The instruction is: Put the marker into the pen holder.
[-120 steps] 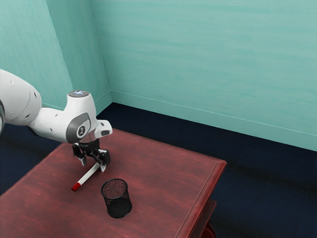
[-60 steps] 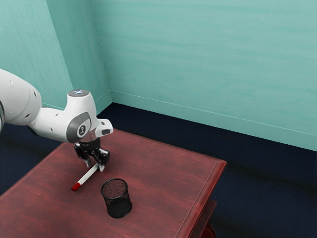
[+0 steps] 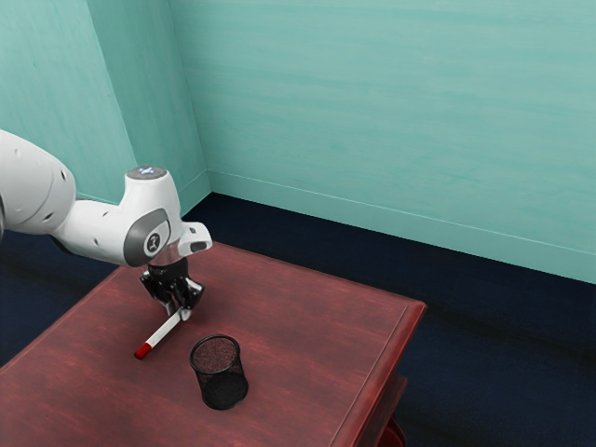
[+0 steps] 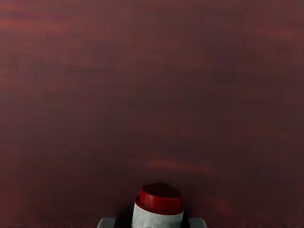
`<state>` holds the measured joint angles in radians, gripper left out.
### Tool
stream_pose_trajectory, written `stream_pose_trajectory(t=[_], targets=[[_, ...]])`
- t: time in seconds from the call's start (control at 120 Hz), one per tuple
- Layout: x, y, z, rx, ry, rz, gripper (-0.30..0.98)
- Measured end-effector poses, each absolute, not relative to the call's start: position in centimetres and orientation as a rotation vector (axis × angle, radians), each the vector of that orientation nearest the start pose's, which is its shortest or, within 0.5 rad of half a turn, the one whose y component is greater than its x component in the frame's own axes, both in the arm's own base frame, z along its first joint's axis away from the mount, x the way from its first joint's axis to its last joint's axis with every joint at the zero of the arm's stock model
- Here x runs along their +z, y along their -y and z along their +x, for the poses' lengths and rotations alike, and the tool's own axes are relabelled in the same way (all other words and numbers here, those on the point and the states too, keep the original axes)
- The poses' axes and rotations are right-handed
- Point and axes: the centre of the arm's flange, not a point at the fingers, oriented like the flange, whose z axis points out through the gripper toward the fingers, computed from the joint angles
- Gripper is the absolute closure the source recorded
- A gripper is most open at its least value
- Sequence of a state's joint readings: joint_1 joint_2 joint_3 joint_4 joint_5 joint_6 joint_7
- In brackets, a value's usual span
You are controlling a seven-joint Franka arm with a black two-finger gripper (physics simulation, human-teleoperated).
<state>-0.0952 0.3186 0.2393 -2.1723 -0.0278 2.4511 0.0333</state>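
Marker (image 3: 163, 330) is lying on the red-brown table (image 3: 317, 345), its red end (image 3: 142, 351) pointing away from me in the exterior view and its white body extending toward my gripper (image 3: 180, 315). My jaws are standing apart, straddling the marker; the wrist view is showing a dark gap beside its white body. Black mesh pen holder (image 3: 221, 386) is standing upright near the marker, apart from it, toward the exterior view's right. The marker is remaining outside the holder.
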Motion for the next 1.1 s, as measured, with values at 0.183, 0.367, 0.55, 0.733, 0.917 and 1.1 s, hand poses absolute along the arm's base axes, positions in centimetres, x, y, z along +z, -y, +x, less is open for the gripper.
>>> stream_pose_trajectory(t=[0.183,0.367,0.55,0.733,0.917,1.1], targets=[[24.6,-8.0,55.4,0.061,0.187,-3.082,0.62],[24.6,-8.0,55.3,0.068,0.190,-3.080,0.67],[25.5,-8.1,55.4,0.050,0.195,-3.082,0.69],[30.3,-7.6,55.5,-0.032,0.186,-3.096,0.69],[34.2,-6.1,55.1,-0.069,0.151,-3.112,0.70],[35.8,-5.0,54.7,-0.057,0.126,-3.120,0.70]])
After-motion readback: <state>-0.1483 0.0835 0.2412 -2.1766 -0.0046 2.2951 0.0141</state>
